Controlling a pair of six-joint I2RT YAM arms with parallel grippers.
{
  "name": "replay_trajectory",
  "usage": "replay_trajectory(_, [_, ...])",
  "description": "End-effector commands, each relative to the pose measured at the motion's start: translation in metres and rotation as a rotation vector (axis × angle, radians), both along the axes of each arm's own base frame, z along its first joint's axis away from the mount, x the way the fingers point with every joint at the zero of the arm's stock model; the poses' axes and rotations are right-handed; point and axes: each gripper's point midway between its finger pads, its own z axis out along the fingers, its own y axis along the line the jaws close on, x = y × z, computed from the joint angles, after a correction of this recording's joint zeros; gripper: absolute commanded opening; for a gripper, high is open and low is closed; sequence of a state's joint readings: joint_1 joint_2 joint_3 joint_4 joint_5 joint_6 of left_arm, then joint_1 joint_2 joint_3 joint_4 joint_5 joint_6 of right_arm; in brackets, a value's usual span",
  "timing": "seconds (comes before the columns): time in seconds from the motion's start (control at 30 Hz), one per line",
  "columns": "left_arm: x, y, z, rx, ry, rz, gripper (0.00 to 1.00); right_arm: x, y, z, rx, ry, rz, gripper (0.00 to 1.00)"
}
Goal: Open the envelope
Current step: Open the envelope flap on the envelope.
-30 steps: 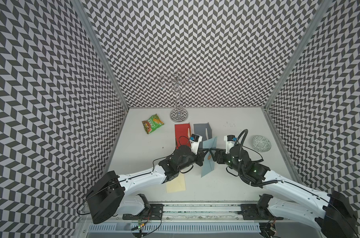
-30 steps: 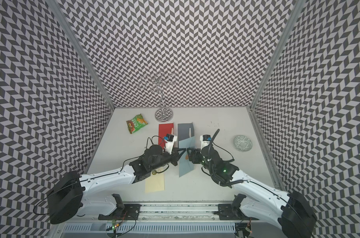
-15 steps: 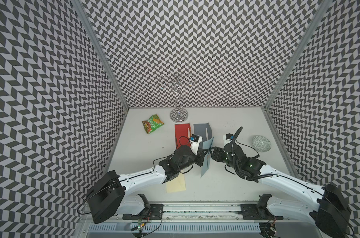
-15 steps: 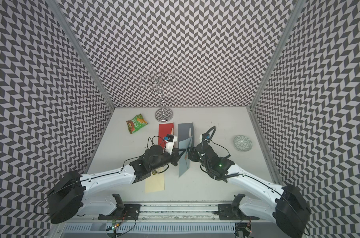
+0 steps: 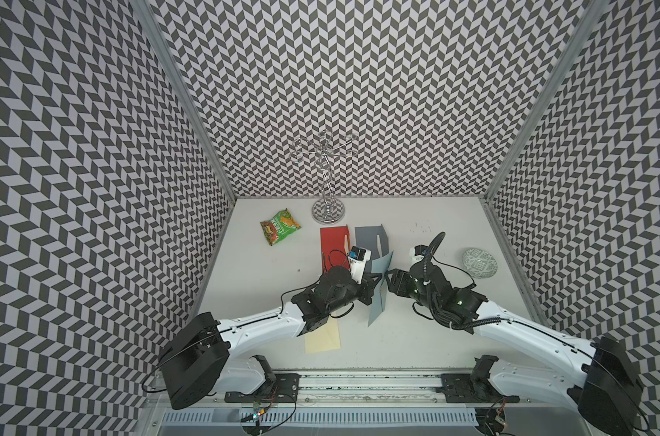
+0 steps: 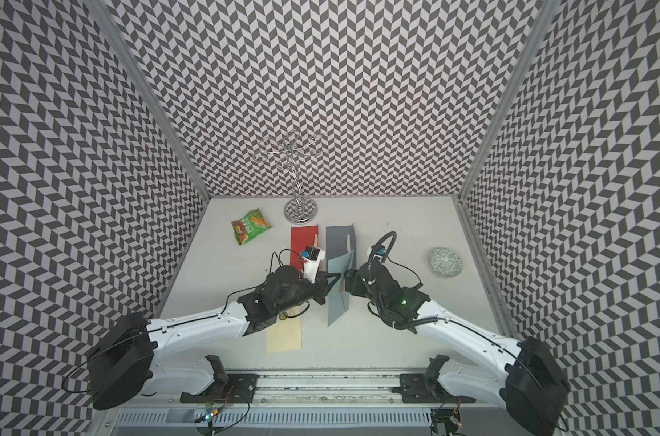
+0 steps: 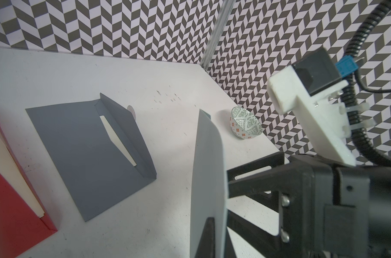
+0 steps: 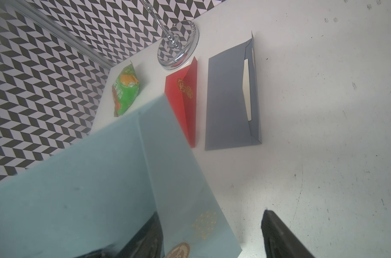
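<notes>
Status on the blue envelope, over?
Left tool shut on blue envelope, held upright. Right tool open, jaws astride its flap edge. Grey envelope behind, apart.

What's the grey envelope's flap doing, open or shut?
Open. The grey envelope lies flat on the table, its flap raised off the body, with a cream card showing in the gap.
</notes>
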State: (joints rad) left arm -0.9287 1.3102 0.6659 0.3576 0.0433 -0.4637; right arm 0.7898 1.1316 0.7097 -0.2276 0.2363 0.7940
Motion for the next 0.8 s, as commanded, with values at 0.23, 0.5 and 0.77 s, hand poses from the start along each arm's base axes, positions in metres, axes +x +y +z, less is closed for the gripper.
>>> replay_trajectory(0.23, [-0.0128,-0.0160,0.0173,-0.046,-0.015,-0.088,0.00,0.0084,-0.0077,0.0135,-0.002,-0.038,-0.059,0.70])
replay_trajectory(0.5, [-0.0116,-0.0158,0.0164,-0.042,-0.014,-0.082,0.00,0.0095,-0.0093,0.0126,-0.015,-0.038,-0.068,0.70])
replay_trajectory(0.77, [-0.0108,-0.0169,0.0174,-0.043,-0.014,-0.082,0.00,0.0096,-0.0070,0.0147,-0.014,-0.041,-0.055,0.71])
